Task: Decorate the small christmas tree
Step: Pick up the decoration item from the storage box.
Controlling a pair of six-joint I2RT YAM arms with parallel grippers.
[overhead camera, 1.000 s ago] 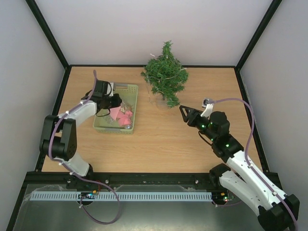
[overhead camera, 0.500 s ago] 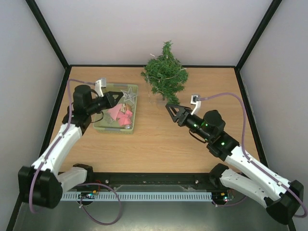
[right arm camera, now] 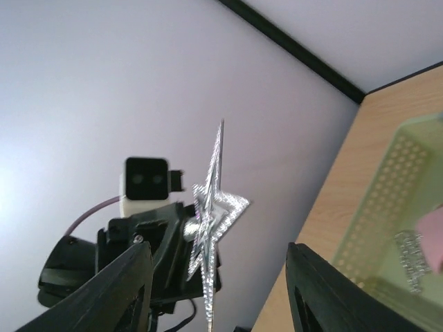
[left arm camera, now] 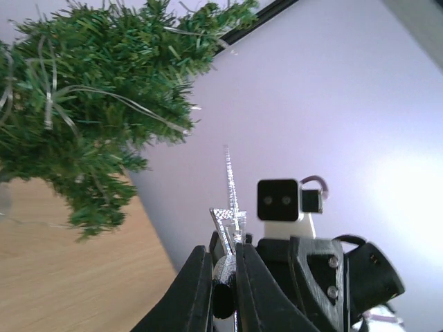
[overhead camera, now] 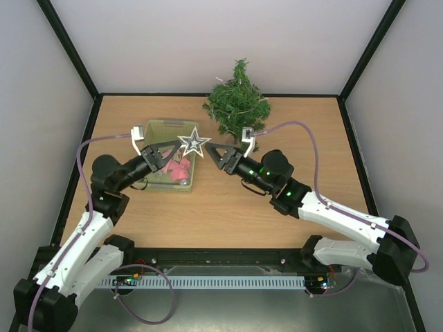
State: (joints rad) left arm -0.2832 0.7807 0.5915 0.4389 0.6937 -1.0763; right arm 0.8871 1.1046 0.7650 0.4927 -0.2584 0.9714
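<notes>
while the small christmas tree (overhead camera: 237,107) stands upright at the far middle of the counter (overhead camera: 228,207), its tip bare, the step in hand looks like a hand-over of the star (overhead camera: 194,143). the left tool (overhead camera: 177,146) is clamped on one point of the star, lifted above the right rim of the basket (overhead camera: 154,127). the right tool (overhead camera: 214,156) faces it from just beside, spread wide and holding nothing. next, i judge, the right tool must close squarely on a free point before the left lets go, since the star is thin, flat and glittery silver. the tree is bushy, with dark green needles and thin silvery strands. the basket is pale green perforated plastic with pink pieces (overhead camera: 176,166) inside.
</notes>
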